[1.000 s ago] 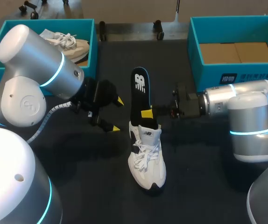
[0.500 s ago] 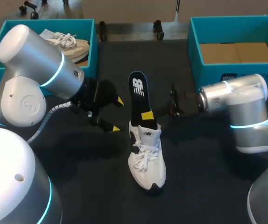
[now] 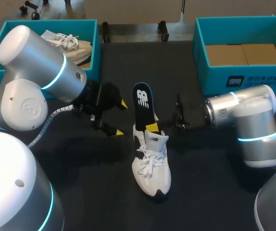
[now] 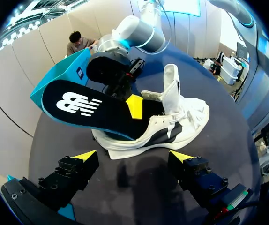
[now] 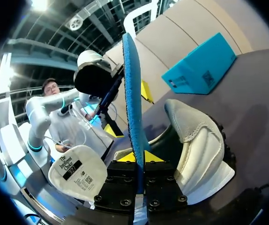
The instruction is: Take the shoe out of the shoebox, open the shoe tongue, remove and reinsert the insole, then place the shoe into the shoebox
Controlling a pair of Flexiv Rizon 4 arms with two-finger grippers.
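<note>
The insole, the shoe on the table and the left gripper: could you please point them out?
insole [image 3: 143, 98], head view, its black face.
shoe on the table [image 3: 150, 158], head view, its laces.
left gripper [image 4: 133, 156], left wrist view, midway between its tips.

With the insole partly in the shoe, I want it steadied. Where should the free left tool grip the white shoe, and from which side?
Probably the shoe's laced forefoot, from above, fingers across its narrow width. The right tool holds the insole in the heel opening, so that end is taken. The shoe stands on its sole, both sides free. The open left tool is beside it.
</note>
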